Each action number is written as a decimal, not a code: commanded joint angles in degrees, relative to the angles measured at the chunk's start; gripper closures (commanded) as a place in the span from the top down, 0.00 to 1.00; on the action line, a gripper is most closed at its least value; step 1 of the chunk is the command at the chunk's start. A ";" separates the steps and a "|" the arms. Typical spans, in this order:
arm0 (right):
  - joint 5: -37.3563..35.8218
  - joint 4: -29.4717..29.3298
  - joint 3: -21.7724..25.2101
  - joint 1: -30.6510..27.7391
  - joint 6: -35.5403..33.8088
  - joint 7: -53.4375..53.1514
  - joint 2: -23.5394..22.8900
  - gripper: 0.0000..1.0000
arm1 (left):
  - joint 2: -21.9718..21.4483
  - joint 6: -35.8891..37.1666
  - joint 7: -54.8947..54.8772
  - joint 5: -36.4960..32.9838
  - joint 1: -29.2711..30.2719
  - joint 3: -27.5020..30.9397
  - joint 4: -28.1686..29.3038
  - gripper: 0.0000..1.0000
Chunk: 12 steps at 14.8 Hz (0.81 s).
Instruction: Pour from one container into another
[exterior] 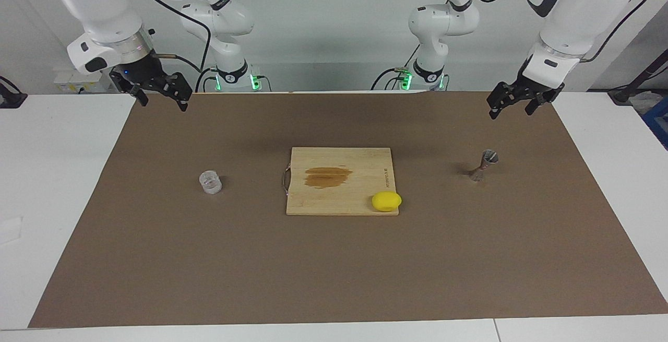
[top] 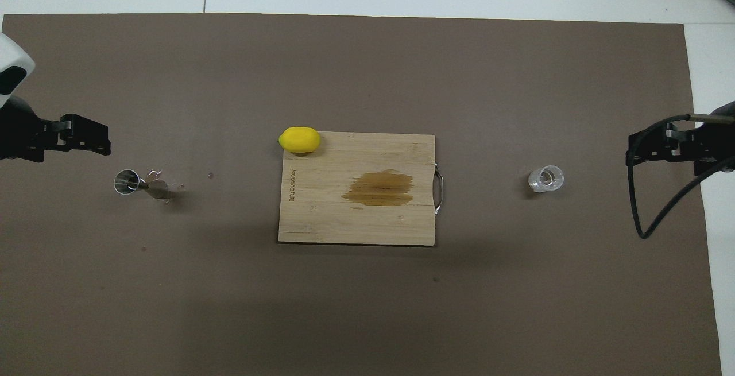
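The clear glass cup (exterior: 210,182) stands upright on the brown mat toward the right arm's end of the table; it also shows in the overhead view (top: 546,178). The metal hourglass jigger (exterior: 484,165) stands on the mat toward the left arm's end, with small wet spots beside it in the overhead view (top: 129,181). My right gripper (exterior: 163,105) (top: 634,149) hangs open and empty, raised over the mat's edge, apart from the cup. My left gripper (exterior: 510,114) hangs open and empty, raised over the mat by the jigger, not touching it (top: 103,138).
A wooden cutting board (exterior: 323,201) (top: 321,221) with a dark stain and a metal handle lies at the mat's middle, between cup and jigger. A yellow lemon (exterior: 386,201) rests on the board's corner farthest from the robots, toward the left arm's end (top: 299,139).
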State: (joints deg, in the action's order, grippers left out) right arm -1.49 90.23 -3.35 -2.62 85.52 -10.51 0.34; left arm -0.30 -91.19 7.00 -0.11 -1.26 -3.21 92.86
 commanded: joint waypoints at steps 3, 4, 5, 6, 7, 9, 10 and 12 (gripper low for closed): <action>0.52 -0.23 -0.25 -0.63 -0.35 1.37 0.10 1.00 | -1.55 -0.14 0.29 0.11 -0.32 0.05 1.45 1.00; 0.61 -0.23 -0.25 -0.63 -0.35 1.37 0.10 1.00 | -1.55 -0.13 0.29 0.11 -0.23 0.05 1.45 1.00; 0.52 -0.23 -0.25 -0.72 -0.35 1.37 0.10 1.00 | -1.55 -0.13 0.29 0.11 -0.23 0.14 1.45 1.00; 0.61 -0.23 -0.25 -0.63 -0.35 1.37 0.10 1.00 | -1.55 -0.13 0.29 0.11 -0.14 0.05 1.45 1.00; 0.61 -0.23 -0.25 -0.63 -0.35 1.37 0.10 1.00 | -1.55 -0.22 0.29 0.11 -0.06 0.05 1.53 1.00; 0.52 -0.23 -0.25 -0.63 -0.35 1.37 0.10 1.00 | -1.72 -0.57 0.29 0.11 -0.06 -0.04 1.71 1.00; 0.52 -0.23 -0.25 -0.63 -0.35 1.37 0.10 1.00 | -1.72 -0.57 0.29 0.11 -0.32 0.05 1.80 1.00; 0.61 -0.23 -0.25 -0.72 -0.35 1.37 0.10 1.00 | -1.72 -0.75 0.29 0.11 -0.32 0.05 2.06 1.00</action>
State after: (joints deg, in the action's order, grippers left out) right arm -1.49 90.23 -3.35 -2.62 85.52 -10.51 0.34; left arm -0.46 -91.19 7.00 -0.11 -1.27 -3.34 92.88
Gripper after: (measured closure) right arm 0.000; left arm 0.000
